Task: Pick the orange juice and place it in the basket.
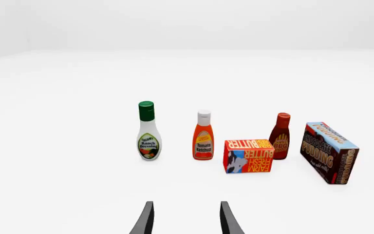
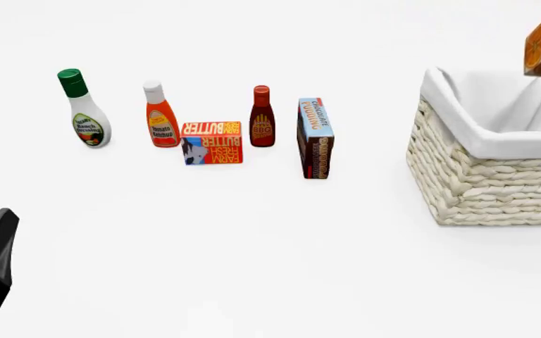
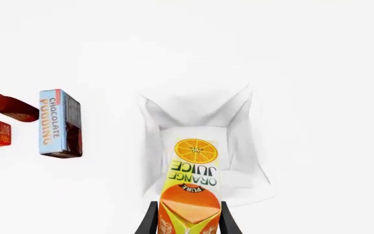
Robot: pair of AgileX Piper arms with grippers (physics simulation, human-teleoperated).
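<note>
The right pincer (image 3: 188, 219) grips the orange juice (image 3: 192, 183) by its gable top, hanging over the basket (image 2: 482, 186), whose white lining (image 3: 239, 126) holds nothing visible. The front view cuts off the carton's top and right side. The left pincer (image 1: 185, 219) is open above the counter (image 2: 251, 239).

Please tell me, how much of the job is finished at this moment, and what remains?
Picking looks done: the right gripper is shut on the orange juice, lifted off the table. In hand: the carton hangs above the basket, over its white lining. Left: lower or release it inside. The left gripper is open and holds nothing, facing the other groceries.
</note>
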